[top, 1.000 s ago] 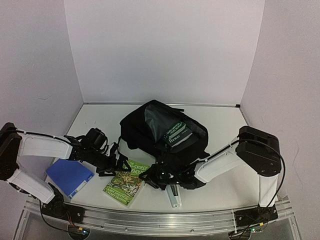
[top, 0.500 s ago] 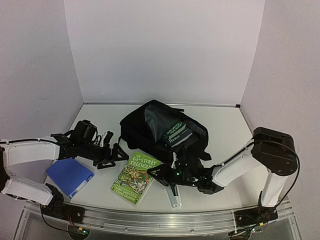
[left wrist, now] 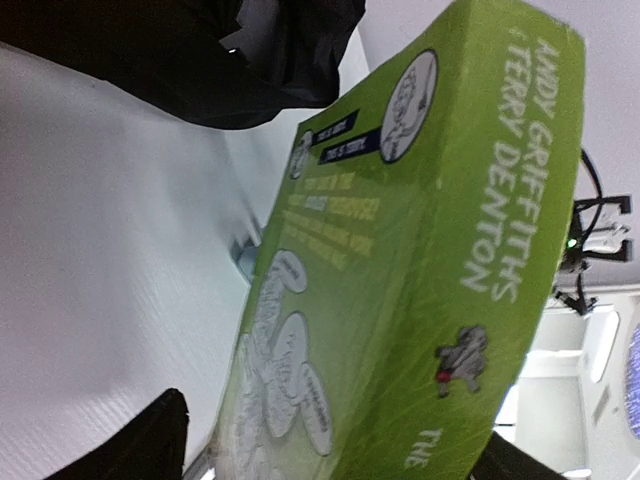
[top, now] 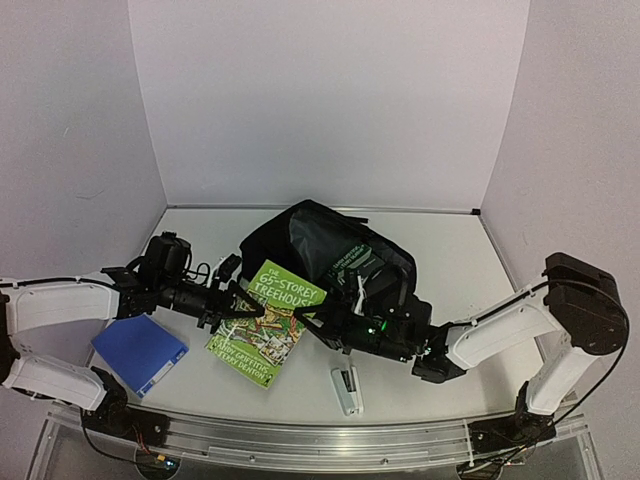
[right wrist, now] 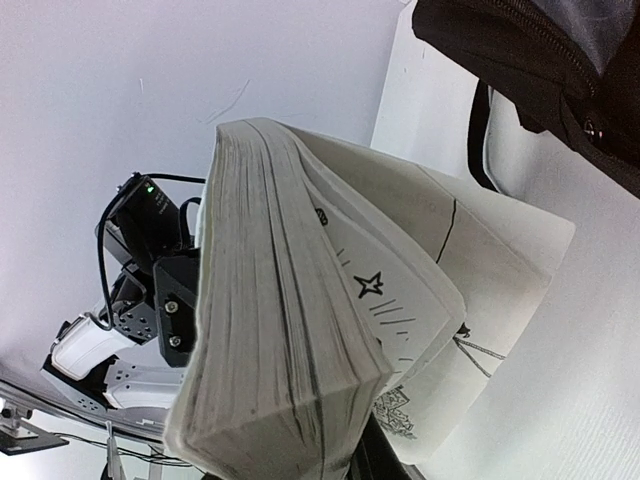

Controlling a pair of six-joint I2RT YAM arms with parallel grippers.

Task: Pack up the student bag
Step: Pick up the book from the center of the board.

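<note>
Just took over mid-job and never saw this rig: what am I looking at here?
Two robot arms bolted at the table's near edge, each ending in a two-finger claw. The wide picture looks down from above and behind them; the other two come from a camera on each wrist. On the table: an open black backpack with a book inside, a blue folder and a small white object. The right claw grips a green paperback, tilted up from the table. The left claw straddles its other side; whether it squeezes, I cannot tell.
</note>
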